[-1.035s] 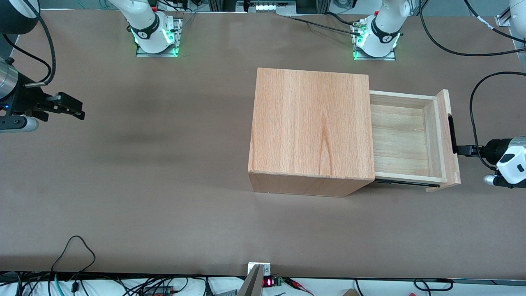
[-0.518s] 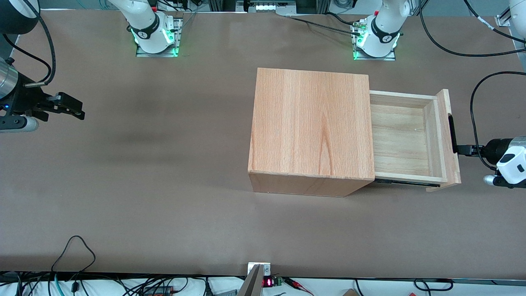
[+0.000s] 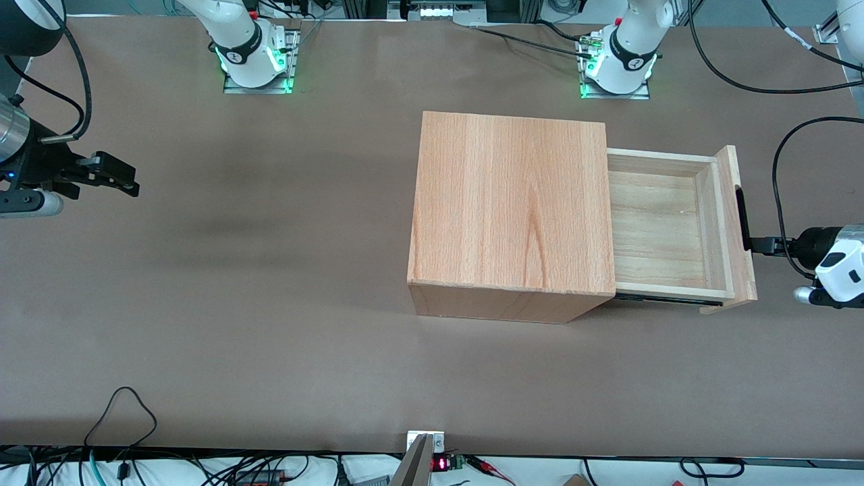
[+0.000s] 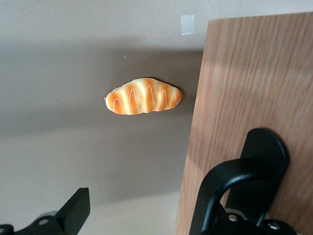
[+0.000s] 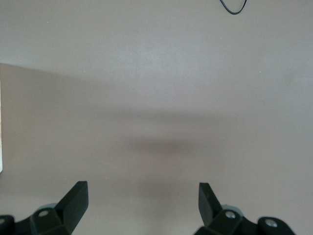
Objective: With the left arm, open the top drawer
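Brown matte table [image 3: 270, 304], and about midway between its long edges, toward the working arm's end, sits the wooden box [image 3: 509, 202]: square, flat-topped, warm reddish grain. Out of it, toward that same end, the top drawer [image 3: 658, 229] stands drawn well out, pale planks laid bare, so the opening looks largely done. Its thick front panel [image 3: 736, 270] carries the long black handle [image 3: 742, 219], and the left arm [image 3: 837, 263] has its gripper [image 3: 766, 246] right at that handle. Wrist view: 2 fingers [image 4: 73, 208] spread wide, nothing clamped, 1 of them by the rounded handle, apparently hooking rather than pinching. Beside the panel's edge lies a glossy orange bread roll [image 4: 144, 97] with white stripes, unseen from the front.
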Controlling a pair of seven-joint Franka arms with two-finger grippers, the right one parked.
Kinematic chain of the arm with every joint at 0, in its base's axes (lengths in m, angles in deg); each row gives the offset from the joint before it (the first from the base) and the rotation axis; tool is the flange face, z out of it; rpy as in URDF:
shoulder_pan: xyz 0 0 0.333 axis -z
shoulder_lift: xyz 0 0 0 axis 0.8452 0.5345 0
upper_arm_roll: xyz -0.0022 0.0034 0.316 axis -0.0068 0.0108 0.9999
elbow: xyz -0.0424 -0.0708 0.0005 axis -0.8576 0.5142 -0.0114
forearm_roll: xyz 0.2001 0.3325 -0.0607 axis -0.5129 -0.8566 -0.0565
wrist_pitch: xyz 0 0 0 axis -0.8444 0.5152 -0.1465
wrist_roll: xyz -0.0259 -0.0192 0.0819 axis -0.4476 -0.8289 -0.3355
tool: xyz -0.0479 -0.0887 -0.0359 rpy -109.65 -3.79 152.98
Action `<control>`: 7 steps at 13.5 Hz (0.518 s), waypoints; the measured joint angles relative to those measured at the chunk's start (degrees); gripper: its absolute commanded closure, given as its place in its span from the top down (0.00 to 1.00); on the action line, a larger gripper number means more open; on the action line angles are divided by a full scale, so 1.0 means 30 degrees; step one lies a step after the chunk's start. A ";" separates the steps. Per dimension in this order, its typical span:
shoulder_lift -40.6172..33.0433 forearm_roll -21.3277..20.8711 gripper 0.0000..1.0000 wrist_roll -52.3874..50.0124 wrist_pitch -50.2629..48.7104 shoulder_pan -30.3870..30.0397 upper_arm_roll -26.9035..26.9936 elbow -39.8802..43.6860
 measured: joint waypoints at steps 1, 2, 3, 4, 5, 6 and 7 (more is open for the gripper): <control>0.0007 0.0070 1.00 0.0000 -0.0036 -0.0001 0.0000 0.0003; 0.0018 0.0132 1.00 0.0001 -0.0070 -0.0001 -0.0001 0.0003; 0.0026 0.0171 1.00 0.0001 -0.0092 -0.0001 -0.0001 0.0003; 0.0028 0.0187 1.00 0.0001 -0.0105 -0.0001 -0.0002 0.0004; 0.0028 0.0192 1.00 0.0001 -0.0107 -0.0001 -0.0002 0.0005; 0.0029 0.0205 1.00 0.0001 -0.0108 -0.0001 -0.0002 0.0005; 0.0030 0.0282 1.00 0.0001 -0.0118 -0.0003 -0.0001 0.0005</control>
